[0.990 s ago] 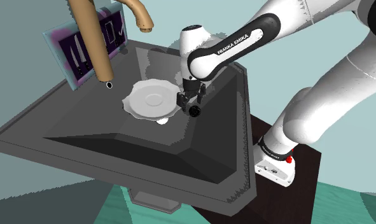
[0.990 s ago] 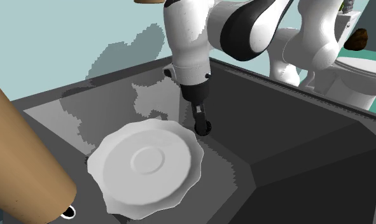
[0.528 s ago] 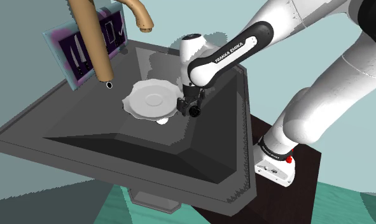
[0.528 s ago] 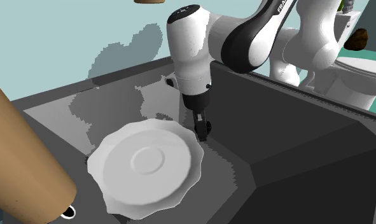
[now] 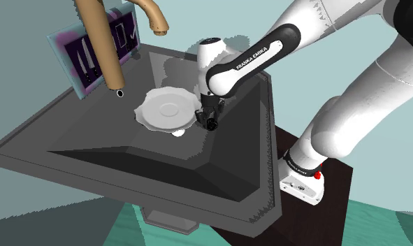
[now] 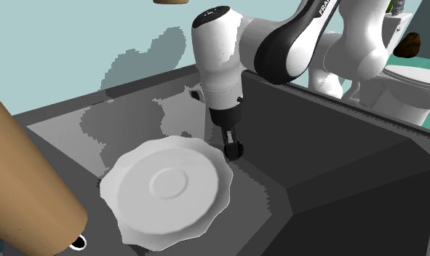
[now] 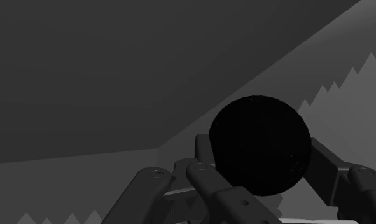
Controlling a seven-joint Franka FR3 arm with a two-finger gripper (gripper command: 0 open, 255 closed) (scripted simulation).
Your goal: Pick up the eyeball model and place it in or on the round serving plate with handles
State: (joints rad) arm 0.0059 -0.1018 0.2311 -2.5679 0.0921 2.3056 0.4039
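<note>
Nearest, in the wrist view's lower right: a round black eyeball model (image 7: 259, 145), clasped between the two dark fingers (image 7: 208, 181), with one finger touching each side of it. Behind the ball, plain dark grey walls and floor of a sink (image 5: 93, 178). In the shoulder view, near the middle of the frame: the black gripper (image 5: 210, 121) pointing down into the basin with the ball at its tip, just beside the right edge of the plate (image 6: 169, 185). Cannot tell if the ball touches the sink floor or hangs a little above it. In the second exterior view, a white plate with a wavy rim and a raised ring in its centre, lying flat on the sink floor at the lower left of the frame, the ball close to its upper right rim and not on it. Further back in the shoulder view, at the upper left: a tan faucet (image 5: 103, 42) bending over the basin, and behind it a board with knife pictures (image 5: 86, 59). At the right, the white arm (image 5: 351, 105) rising from a dark brown stand (image 5: 334, 189).
</note>
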